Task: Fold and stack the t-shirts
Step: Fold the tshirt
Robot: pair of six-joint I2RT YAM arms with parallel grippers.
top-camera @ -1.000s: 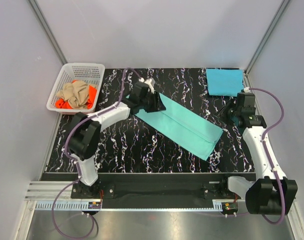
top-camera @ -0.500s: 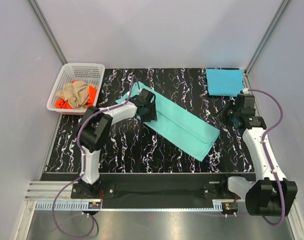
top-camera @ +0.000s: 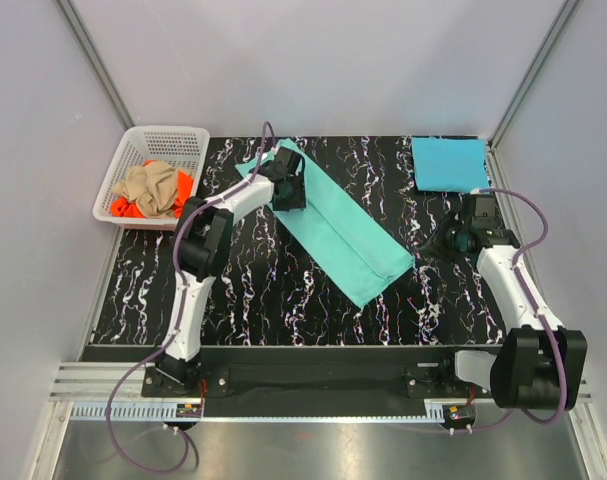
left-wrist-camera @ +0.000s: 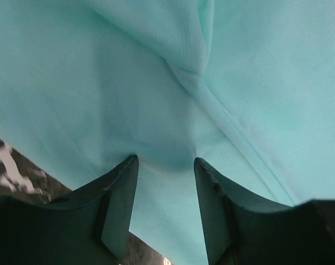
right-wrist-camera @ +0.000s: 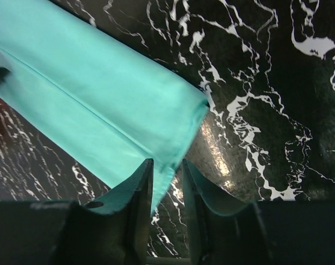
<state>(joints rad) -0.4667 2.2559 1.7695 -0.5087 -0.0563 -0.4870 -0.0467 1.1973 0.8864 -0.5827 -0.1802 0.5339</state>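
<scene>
A mint-teal t-shirt (top-camera: pixel 348 235), folded into a long strip, lies diagonally across the black marbled table (top-camera: pixel 263 300). My left gripper (top-camera: pixel 288 190) rests on its far left end. In the left wrist view the jaws stand open, fingertips pressing down on the flat mint cloth (left-wrist-camera: pixel 239 83), with left gripper (left-wrist-camera: pixel 164 160) holding nothing. My right gripper (top-camera: pixel 451 242) sits just right of the strip's near right corner. Its jaws are narrowly open, and the shirt's corner (right-wrist-camera: pixel 90 99) shows in the gap of right gripper (right-wrist-camera: pixel 167 163). A folded sky-blue t-shirt (top-camera: pixel 448 163) lies at the back right.
A white lattice basket (top-camera: pixel 133 140) at the back left holds a crumpled tan shirt (top-camera: pixel 151 185) on an orange one (top-camera: pixel 183 190). Grey walls close in the table on three sides.
The mint shirt has slid toward the far left and turned steeper. My left gripper moved toward the far left with it. My right gripper shifted slightly left and nearer.
</scene>
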